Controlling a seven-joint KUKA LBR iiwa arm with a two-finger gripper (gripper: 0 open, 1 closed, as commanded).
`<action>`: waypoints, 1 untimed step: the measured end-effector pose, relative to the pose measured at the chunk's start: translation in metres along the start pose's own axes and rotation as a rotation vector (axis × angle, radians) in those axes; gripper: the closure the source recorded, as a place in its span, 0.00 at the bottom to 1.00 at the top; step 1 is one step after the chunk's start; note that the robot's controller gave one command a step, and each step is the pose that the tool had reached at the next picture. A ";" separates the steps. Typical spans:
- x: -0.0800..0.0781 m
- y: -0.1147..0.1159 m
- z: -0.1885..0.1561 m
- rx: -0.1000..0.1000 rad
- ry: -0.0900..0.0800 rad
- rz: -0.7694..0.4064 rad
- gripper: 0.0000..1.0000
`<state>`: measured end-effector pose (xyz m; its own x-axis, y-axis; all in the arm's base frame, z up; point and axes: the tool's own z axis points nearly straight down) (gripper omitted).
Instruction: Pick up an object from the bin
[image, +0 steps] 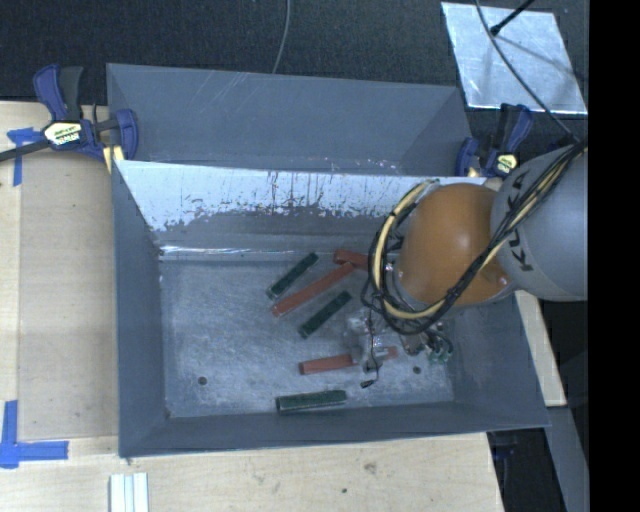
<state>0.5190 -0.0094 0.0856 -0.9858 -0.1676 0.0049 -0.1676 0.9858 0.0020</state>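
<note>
Robotics lab: cabled robot arm (553, 238) over a grey metal bin (138, 330).

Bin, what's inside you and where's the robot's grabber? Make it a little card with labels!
bin: grey metal
gripper: low, right of the middle
closest to gripper: short red-brown stick, right end beside it
just behind that: middle green stick
by the front wall: front green stick
farther back: long red-brown stick and back green stick
held: cannot tell
</note>
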 end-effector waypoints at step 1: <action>0.000 0.013 -0.020 0.002 -0.014 0.151 1.00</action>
<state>0.5167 0.0036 0.1055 -0.9998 -0.0174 -0.0094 -0.0174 0.9998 0.0001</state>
